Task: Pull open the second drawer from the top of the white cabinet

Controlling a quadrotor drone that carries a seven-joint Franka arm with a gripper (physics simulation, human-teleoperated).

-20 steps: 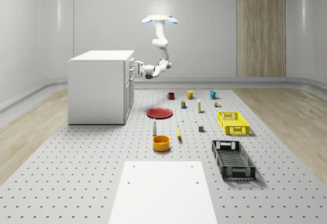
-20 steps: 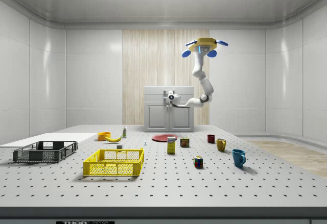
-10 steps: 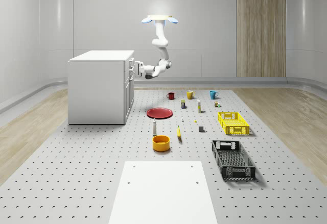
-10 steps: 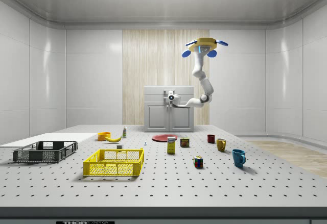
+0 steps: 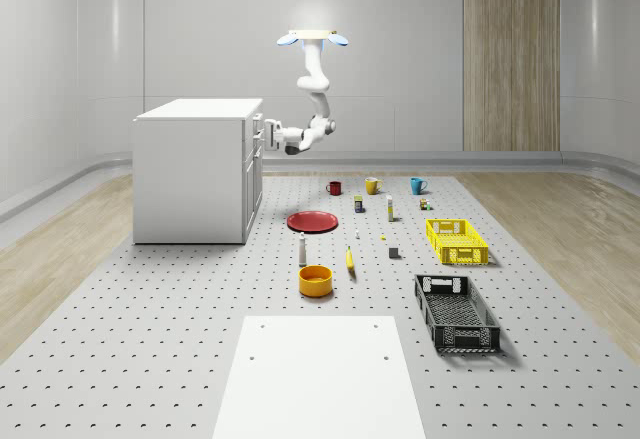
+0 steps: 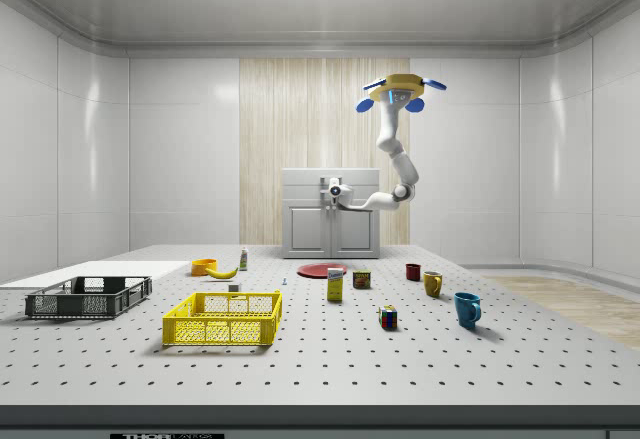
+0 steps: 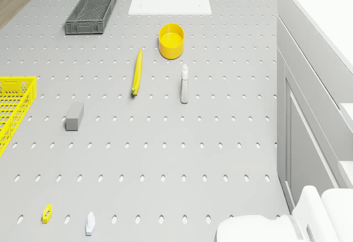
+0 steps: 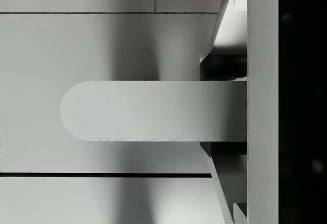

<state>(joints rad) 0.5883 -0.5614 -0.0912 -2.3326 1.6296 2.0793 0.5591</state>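
The white cabinet (image 5: 190, 174) stands at the whole-scene view's left, its drawer fronts facing right. The drone (image 5: 313, 38) hovers high beside that front, and its arm bends down to the upper drawers. My gripper (image 5: 263, 136) is at a handle near the cabinet's top. In the side view the gripper (image 6: 335, 191) sits against the cabinet (image 6: 330, 229) front, just under its top. The wrist view shows a flat rounded drawer handle (image 8: 143, 110) on a drawer front (image 8: 102, 45) bounded by two seams. My gripper (image 8: 205, 110) is shut on that handle, with the fingers (image 8: 222, 66) pressed against both sides.
On the pegboard floor lie a red plate (image 5: 312, 221), a white bottle (image 5: 302, 250), a yellow bowl (image 5: 315, 280), a banana (image 5: 350, 259), three mugs (image 5: 372, 186), a yellow crate (image 5: 457, 241) and a black crate (image 5: 456, 312). A white mat (image 5: 318, 379) lies in front.
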